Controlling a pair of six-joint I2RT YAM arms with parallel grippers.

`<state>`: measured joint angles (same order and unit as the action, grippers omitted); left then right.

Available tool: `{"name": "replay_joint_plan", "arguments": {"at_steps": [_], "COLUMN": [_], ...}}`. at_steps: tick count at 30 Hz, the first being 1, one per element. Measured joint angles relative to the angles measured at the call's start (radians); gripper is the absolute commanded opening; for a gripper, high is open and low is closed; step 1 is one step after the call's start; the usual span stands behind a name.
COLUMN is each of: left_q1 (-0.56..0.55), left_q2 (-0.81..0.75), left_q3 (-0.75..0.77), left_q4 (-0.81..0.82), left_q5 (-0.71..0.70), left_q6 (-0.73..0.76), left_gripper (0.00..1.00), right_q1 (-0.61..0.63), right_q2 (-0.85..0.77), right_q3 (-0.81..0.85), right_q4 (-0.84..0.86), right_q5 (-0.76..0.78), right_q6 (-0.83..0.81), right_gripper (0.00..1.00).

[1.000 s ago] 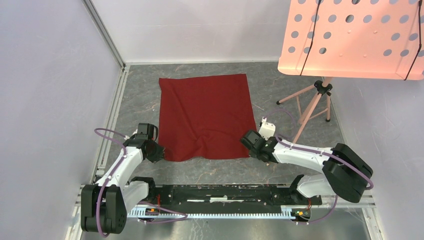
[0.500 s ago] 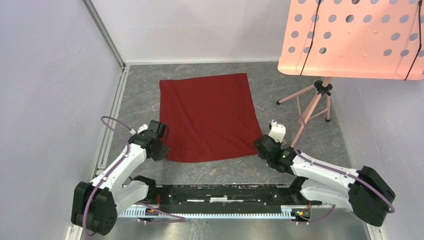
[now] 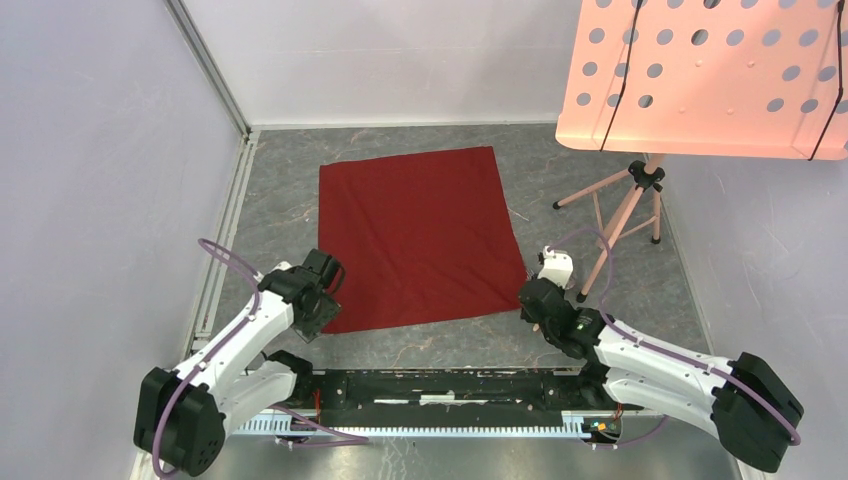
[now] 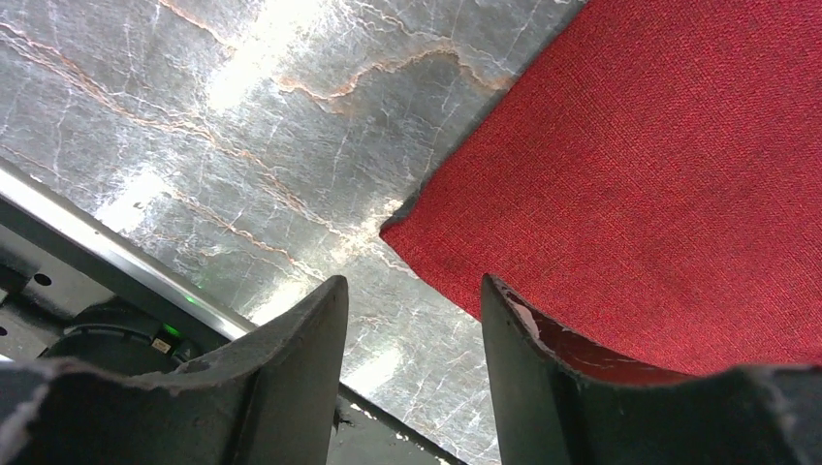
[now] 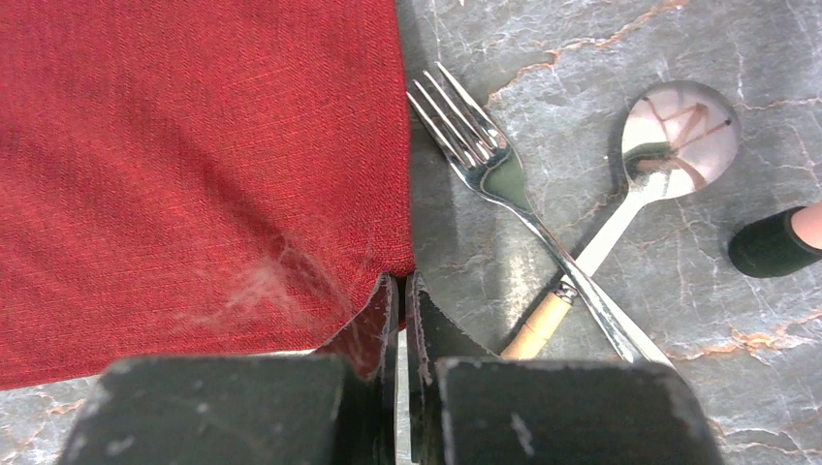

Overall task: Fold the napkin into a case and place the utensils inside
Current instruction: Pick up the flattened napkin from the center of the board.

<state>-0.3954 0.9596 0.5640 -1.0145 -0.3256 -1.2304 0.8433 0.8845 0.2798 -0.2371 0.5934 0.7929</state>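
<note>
Tugged nearward and smoothed, the dark red cloth napkin point(image 3: 420, 240) looks fold-ready: right pincer point(image 5: 400, 287) clenches its corner, left pincer point(image 4: 412, 291) released.

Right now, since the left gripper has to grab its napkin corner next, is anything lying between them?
Nothing visible does. The open left gripper faces the napkin corner across bare table; the fork and spoon lie off the napkin's other side, by the right gripper.
</note>
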Motion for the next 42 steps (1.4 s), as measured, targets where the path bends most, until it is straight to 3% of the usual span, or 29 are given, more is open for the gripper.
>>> {"name": "replay_joint_plan", "arguments": {"at_steps": [7, 20, 30, 37, 40, 42], "left_q1": [0.0, 0.002, 0.014, 0.021, 0.026, 0.028], "left_q2": [0.086, 0.136, 0.147, 0.113, 0.113, 0.116], "left_q3": [0.01, -0.032, -0.037, -0.062, -0.062, -0.06], "left_q4": [0.03, 0.097, 0.132, 0.16, 0.175, 0.183], "left_q5": [-0.002, -0.028, -0.008, -0.01, -0.019, -0.032], "left_q6": [0.0, 0.0, -0.056, -0.09, -0.089, -0.085], "left_gripper": [0.5, 0.54, 0.5, 0.31, 0.07, 0.02], "right_q1": [0.0, 0.0, 0.0, 0.0, 0.0, 0.0], "right_q2": [-0.003, -0.05, -0.078, -0.109, -0.121, -0.128], "right_q3": [-0.006, -0.006, -0.006, -0.005, -0.003, -0.001], "right_q4": [0.026, 0.025, 0.01, -0.009, -0.018, -0.019], "right_q5": [-0.021, -0.021, -0.035, -0.035, -0.035, -0.034], "right_q6": [-0.01, -0.023, -0.024, -0.024, -0.026, -0.032], "right_gripper": [0.0, 0.0, 0.0, 0.0, 0.0, 0.0]}}
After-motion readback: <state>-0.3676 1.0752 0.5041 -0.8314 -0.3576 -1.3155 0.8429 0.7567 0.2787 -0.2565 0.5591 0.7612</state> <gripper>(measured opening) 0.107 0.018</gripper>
